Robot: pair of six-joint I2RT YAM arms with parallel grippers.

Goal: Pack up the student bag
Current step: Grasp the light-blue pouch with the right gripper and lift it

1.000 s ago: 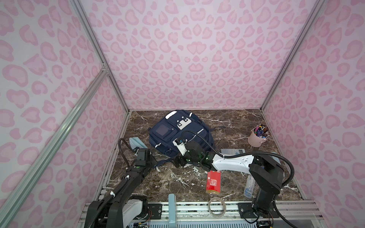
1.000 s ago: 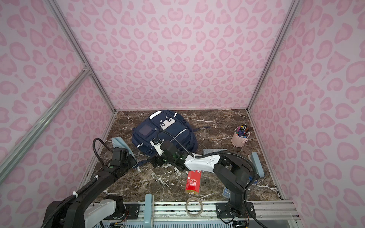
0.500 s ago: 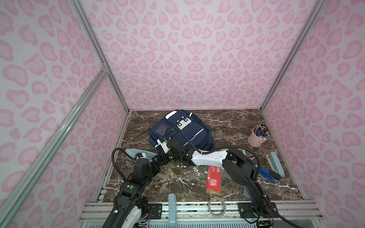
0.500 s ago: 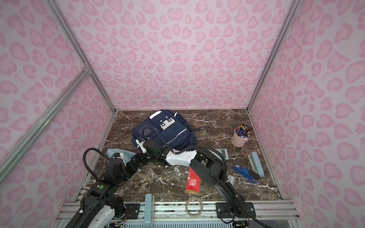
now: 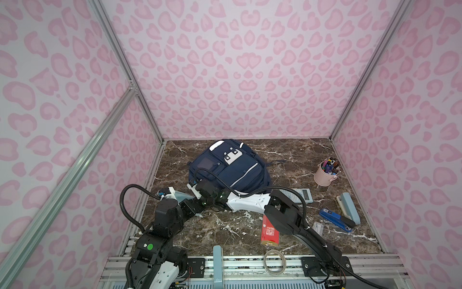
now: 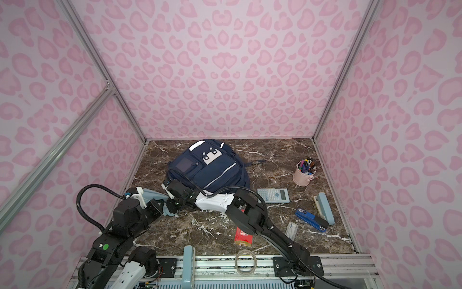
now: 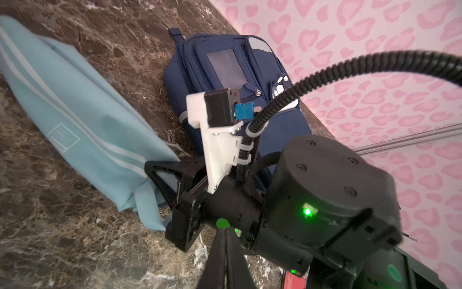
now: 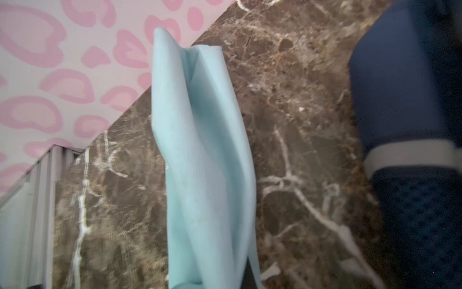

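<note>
The student bag (image 5: pixel 232 167) (image 6: pixel 212 170) (image 7: pixel 282 130) (image 8: pixel 400 75), navy with white stripes, lies flat at the back of the marble floor. A light-blue pouch (image 5: pixel 178 195) (image 6: pixel 151 194) (image 7: pixel 75 112) (image 8: pixel 205 150) lies to its front left. My right gripper (image 5: pixel 194 201) (image 6: pixel 170 205) (image 7: pixel 152 170) reaches across and is shut on the pouch's near end. In the right wrist view the fabric hides its fingers. My left gripper (image 5: pixel 203 205) (image 6: pixel 163 209) (image 7: pixel 223 230) is shut with nothing between its fingers. Its tips are in the air above the right gripper.
On the right stand a pink cup of pens (image 5: pixel 325 175), a calculator (image 5: pixel 300 195), a blue stapler (image 5: pixel 335 220) and a light-blue case (image 5: pixel 350 210). A red box (image 5: pixel 268 230) and a tape ring (image 5: pixel 275 260) lie at the front. The left wall is close to the pouch.
My right gripper swung left from the bag's front edge to the pouch and shut on its end. My left arm rose, and its gripper is now above the right one.
</note>
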